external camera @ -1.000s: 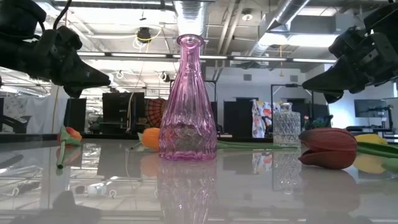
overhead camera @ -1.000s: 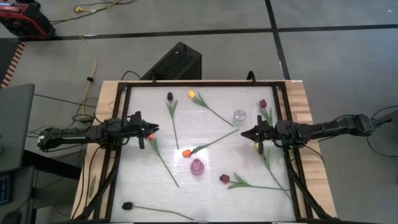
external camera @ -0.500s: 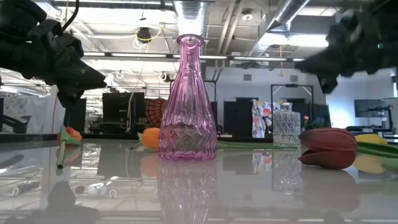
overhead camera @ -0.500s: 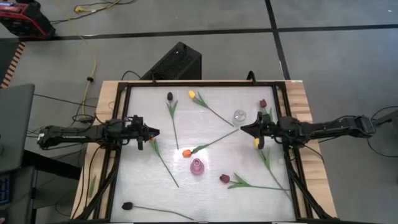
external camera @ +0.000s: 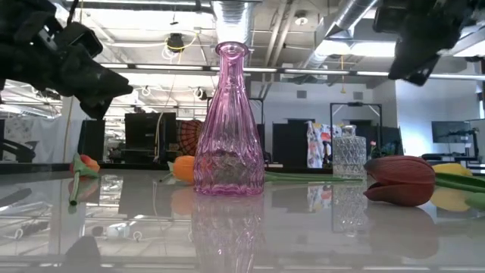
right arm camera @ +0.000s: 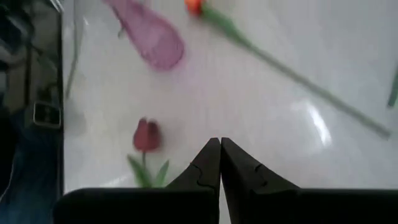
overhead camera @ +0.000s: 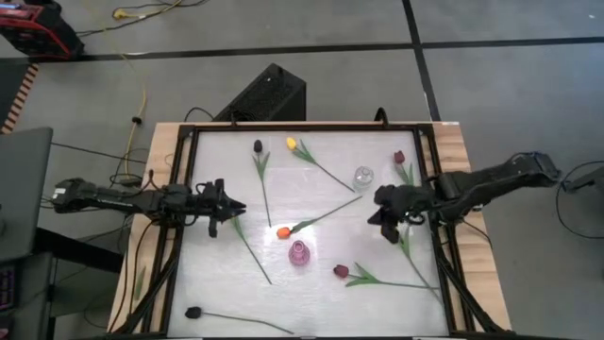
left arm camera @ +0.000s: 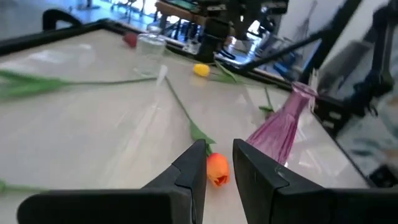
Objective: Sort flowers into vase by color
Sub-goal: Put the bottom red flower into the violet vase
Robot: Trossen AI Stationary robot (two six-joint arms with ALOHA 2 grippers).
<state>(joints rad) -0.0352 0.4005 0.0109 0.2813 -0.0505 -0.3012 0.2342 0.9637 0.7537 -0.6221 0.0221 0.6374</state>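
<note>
Artificial tulips lie flat across the glass table. An orange-red tulip (overhead camera: 282,231) lies near the middle, with a pink vase (overhead camera: 298,253) just nearer and a small clear vase (overhead camera: 363,177) farther right. A maroon tulip (overhead camera: 341,271) lies near the vase, and another maroon tulip (overhead camera: 258,146) and a yellow tulip (overhead camera: 291,144) lie at the far side. My left gripper (overhead camera: 241,207) hovers above the table's left part, narrowly open, pointing at the orange-red tulip (left arm camera: 217,169). My right gripper (overhead camera: 385,231) hangs over the right part, shut and empty, tipped toward the maroon tulip (right arm camera: 146,135).
A maroon tulip (overhead camera: 399,157) lies near the far right corner and a dark-headed flower (overhead camera: 192,312) lies along the near edge. Another orange-red head (external camera: 85,163) rests below my left gripper. A black frame (overhead camera: 189,132) rims the table. Long green stems cross the middle.
My right gripper has swung toward the near edge and turned, tipping down toward the near-left; in the low view it has risen. My left gripper has drifted slightly toward the near edge and the table's middle. No flower or vase has moved.
</note>
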